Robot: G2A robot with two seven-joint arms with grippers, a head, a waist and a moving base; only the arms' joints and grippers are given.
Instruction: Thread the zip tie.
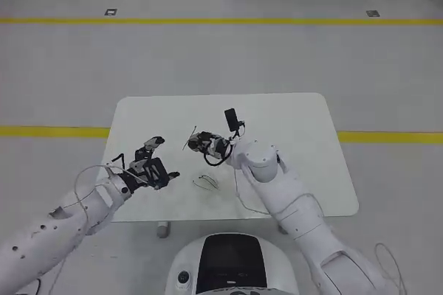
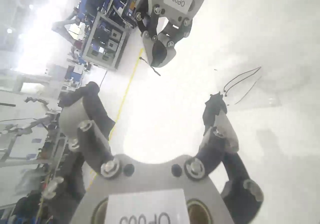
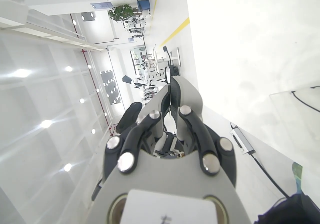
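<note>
The right gripper point(image 1: 195, 140) hangs over the left half of the table point(image 1: 295, 118), roughly midway between the far and near edges. Its jaws are pressed together on a thin dark zip tie point(image 1: 190, 138). In the left wrist view the same gripper point(image 2: 158, 61) faces the camera with its pads closed. The zip tie point(image 2: 155, 70) pokes out of them on both sides, a short end on one side and a slightly longer end on the other. In the top view the tie runs as a slanted line clear of the surface, its upper end toward the far edge and its lower end toward the near left corner. The right wrist view shows the right gripper point(image 3: 172, 87) with its two pads flat against each other and no gap between them; the tie itself cannot be made out there. The left gripper point(image 1: 168, 156) is near the left edge, just beside the right one but apart from it. It is spread wide and holds nothing. In its own view the left gripper point(image 2: 152, 100) points at the right gripper, and its two dark fingers point(image 2: 87, 102) stand well apart. A few loose ties point(image 1: 205, 181) lie together on the table near the near edge, below the right gripper. They appear as thin curved lines point(image 2: 241, 80) beside one left finger, and neither gripper touches them.
</note>
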